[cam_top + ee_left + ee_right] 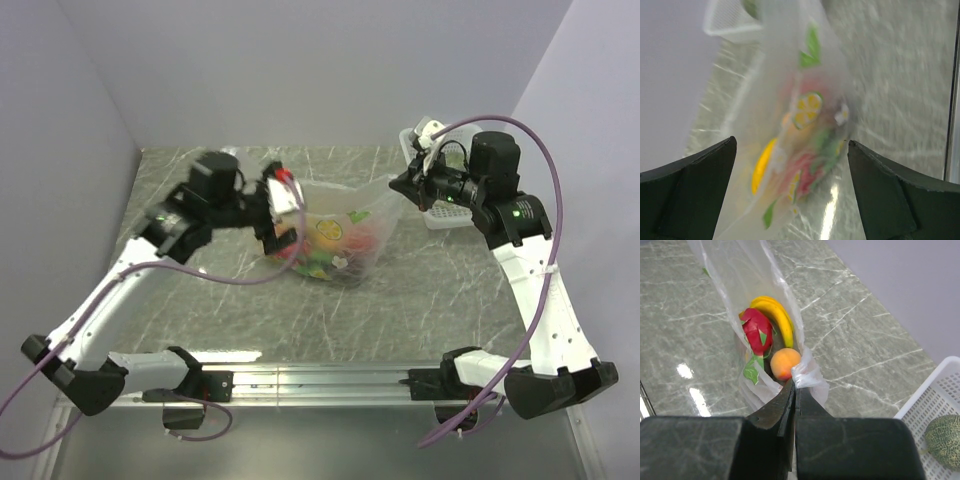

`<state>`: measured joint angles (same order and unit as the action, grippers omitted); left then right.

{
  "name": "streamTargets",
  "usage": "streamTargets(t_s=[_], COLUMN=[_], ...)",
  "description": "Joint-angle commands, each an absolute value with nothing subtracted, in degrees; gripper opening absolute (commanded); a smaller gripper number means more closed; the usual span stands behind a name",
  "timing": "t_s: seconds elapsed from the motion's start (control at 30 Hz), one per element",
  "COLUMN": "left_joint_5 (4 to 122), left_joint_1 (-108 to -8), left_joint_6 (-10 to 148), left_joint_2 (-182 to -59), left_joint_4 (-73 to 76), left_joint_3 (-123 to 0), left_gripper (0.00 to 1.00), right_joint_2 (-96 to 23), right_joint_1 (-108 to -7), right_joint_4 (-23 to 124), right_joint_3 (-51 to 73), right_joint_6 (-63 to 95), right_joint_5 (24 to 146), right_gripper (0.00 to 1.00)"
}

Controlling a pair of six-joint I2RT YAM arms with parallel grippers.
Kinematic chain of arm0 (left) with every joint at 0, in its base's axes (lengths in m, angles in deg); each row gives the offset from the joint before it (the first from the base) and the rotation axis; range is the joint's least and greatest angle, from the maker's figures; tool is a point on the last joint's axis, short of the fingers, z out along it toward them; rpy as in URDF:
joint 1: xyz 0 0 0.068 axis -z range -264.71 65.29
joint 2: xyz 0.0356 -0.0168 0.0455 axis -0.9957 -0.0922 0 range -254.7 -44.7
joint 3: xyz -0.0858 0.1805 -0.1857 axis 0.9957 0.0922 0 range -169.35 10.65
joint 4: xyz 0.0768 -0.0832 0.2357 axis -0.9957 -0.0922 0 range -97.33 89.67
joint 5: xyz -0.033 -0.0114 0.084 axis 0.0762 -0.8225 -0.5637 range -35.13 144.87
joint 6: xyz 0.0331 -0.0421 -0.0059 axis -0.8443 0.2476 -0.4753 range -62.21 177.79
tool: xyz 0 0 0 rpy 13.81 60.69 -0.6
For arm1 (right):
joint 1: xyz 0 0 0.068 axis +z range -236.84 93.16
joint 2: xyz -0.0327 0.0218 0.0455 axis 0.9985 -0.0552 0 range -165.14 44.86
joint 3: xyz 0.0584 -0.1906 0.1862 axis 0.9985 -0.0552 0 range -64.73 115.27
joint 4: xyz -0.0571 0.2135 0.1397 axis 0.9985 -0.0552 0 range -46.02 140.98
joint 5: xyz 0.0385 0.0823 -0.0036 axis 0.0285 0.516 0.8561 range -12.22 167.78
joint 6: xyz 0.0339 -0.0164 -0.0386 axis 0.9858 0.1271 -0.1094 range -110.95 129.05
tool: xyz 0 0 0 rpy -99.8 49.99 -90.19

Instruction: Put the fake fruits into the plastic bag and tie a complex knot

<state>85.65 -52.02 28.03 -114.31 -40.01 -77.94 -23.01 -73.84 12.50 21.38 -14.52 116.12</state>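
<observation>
We can read no words, numbers or brand marks in any view. The plastic bag (790, 75) carries only printed pictures, a lemon-slice print (806, 107) and green leaf prints (810, 50), with no lettering on them that we can make out; the left wrist view is blurred.

1. In the left wrist view the plastic bag (785, 90) is motion-blurred, and the fruits (807, 167) inside it read only as yellow, red and green smears.
2. The melon (946, 440) and the white lattice basket (927, 402) are cut off by the right wrist view's edge.
3. From above, the right arm (500, 195) hides most of that basket.
</observation>
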Motion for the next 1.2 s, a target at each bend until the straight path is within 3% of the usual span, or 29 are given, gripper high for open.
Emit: streamTargets(t_s=[0.0, 0.4, 0.9, 1.0, 1.1, 1.17], left_joint_5=[78.18, 74.73, 82.1, 84.12, 85.19, 86.15], left_joint_1=[-47.63, -46.91, -49.11, -49.73, -50.52, -51.39], left_joint_6=[14.56, 4.18, 2.77, 1.8, 2.15, 3.03], left_joint_2=[-112.73, -119.49, -130.74, -132.67, -135.58, -137.16], left_joint_4=[-36.55, -8.95, -14.29, -18.69, -25.19, -29.05], left_joint_3=[-70.14, -57.73, -67.03, -68.88, -72.3, -74.5], left_gripper=[0.99, 0.99, 0.99, 0.96, 0.84, 0.71], right_joint_2=[-20.88, -18.86, -16.93, -16.49, -15.96, -15.61], right_joint_1=[-73.57, -73.04, -72.16, -72.07, -72.16, -72.07], right_joint_4=[12.4, 8.62, 5.54, 5.45, 6.24, 6.95], right_joint_3=[20.97, 18.94, 16.84, 16.22, 15.61, 15.25], right_joint_6=[-16.43, -20.39, -27.33, -28.39, -28.65, -28.39], right_joint_5=[116.89, 116.98, 118.12, 118.21, 117.51, 117.24], right_gripper=[0.0, 0.0, 0.0, 0.0, 0.0, 0.0])
